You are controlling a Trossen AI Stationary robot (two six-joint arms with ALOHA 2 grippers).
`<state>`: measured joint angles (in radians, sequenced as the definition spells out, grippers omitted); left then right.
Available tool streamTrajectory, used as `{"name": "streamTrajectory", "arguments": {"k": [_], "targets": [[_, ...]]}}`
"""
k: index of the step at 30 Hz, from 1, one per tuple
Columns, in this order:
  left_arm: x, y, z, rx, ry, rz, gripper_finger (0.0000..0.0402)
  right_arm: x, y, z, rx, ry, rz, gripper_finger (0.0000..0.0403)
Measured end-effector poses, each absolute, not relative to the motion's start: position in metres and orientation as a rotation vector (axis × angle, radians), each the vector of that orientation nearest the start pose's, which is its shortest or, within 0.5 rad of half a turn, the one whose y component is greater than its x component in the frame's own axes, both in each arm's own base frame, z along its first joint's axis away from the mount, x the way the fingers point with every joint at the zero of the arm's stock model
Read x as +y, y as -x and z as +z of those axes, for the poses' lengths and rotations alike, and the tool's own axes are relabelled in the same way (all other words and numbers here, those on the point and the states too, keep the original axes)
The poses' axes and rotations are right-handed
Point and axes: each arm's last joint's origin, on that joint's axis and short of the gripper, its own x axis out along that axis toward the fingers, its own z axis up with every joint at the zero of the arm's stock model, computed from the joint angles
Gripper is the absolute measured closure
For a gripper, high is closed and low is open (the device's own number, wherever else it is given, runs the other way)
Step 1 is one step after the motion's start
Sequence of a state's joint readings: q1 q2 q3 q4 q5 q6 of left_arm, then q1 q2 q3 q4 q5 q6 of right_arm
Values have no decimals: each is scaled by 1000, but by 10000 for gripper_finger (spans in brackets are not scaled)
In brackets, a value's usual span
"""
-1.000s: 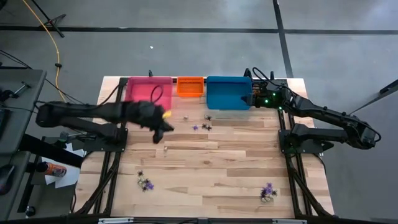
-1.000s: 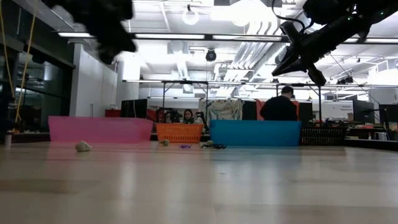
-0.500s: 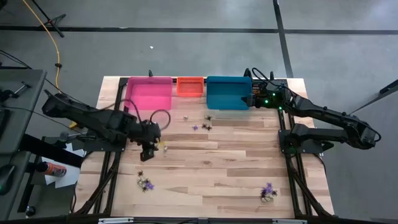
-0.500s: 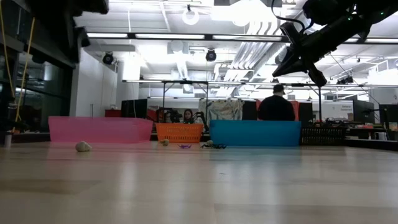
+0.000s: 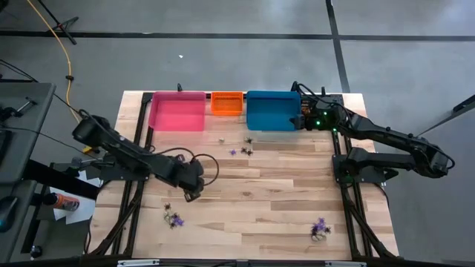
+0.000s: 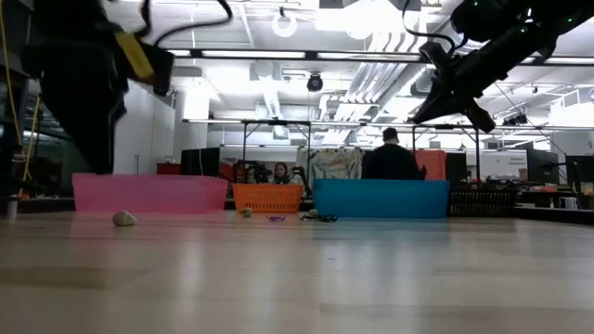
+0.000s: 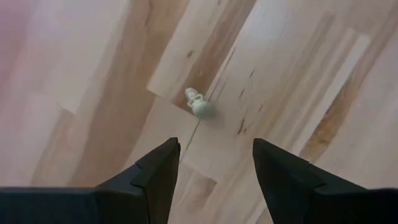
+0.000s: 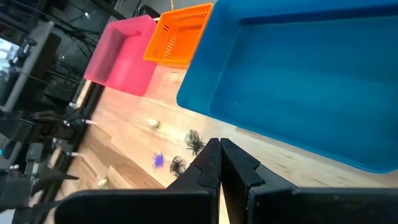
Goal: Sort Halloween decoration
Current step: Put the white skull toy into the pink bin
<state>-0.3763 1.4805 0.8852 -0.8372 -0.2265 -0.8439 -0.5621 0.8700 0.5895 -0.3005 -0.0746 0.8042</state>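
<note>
— One pale trinket (image 7: 199, 103) is what the left pincer (image 7: 214, 165) is aimed at. In the left wrist view it lies on bare wood just ahead of the two spread fingers, on the line of the gap but a shade toward one finger (image 7: 155, 174).

— Open, then?

— Half open and empty. From above, the left pincer (image 5: 191, 194) hangs over the left-middle of the counter (image 5: 260, 200), pointing down at the boards.

— Long axis of the piece?

— Too small and roundish to tell; I'd say approach angle matters little, but a small sideways correction looks needed before descending.

— And the right arm?

— Right pincer (image 8: 219, 163) is closed on nothing, parked at the back by the blue bin (image 5: 272, 110). The left is far nearer.

— Room to move?

— Plenty. Nothing touches the pale piece. A purple and black cluster (image 5: 174, 218) sits nearer the front edge, well apart; more spiders (image 5: 245, 150) lie just before the bins, another purple bunch (image 5: 320, 228) at front right.

— Where does it go afterwards?

— Pink bin (image 5: 177, 113) and orange bin (image 5: 227, 102) stand along the back edge; which takes pale ones I can't tell.
</note>
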Motion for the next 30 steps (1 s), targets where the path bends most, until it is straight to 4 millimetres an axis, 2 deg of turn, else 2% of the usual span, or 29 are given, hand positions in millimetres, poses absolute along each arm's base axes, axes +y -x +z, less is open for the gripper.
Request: {"name": "streamTrajectory", "arguments": {"k": [3, 8, 14, 24, 30], "targets": [[-74, -240, 175, 1324, 341, 466, 208, -95, -155, 242, 347, -950, -681, 402], [-47, -250, 164, 1408, 533, 510, 209, -95, -155, 241, 352, -944, -682, 402], [-26, -259, 165, 1364, 639, 507, 209, -95, -155, 241, 353, -953, -684, 402], [-24, -259, 165, 1370, 708, 515, 210, -95, -155, 241, 352, -959, -686, 402], [-27, -262, 155, 1414, 713, 521, 210, -95, -155, 241, 346, -979, -691, 402]]}}
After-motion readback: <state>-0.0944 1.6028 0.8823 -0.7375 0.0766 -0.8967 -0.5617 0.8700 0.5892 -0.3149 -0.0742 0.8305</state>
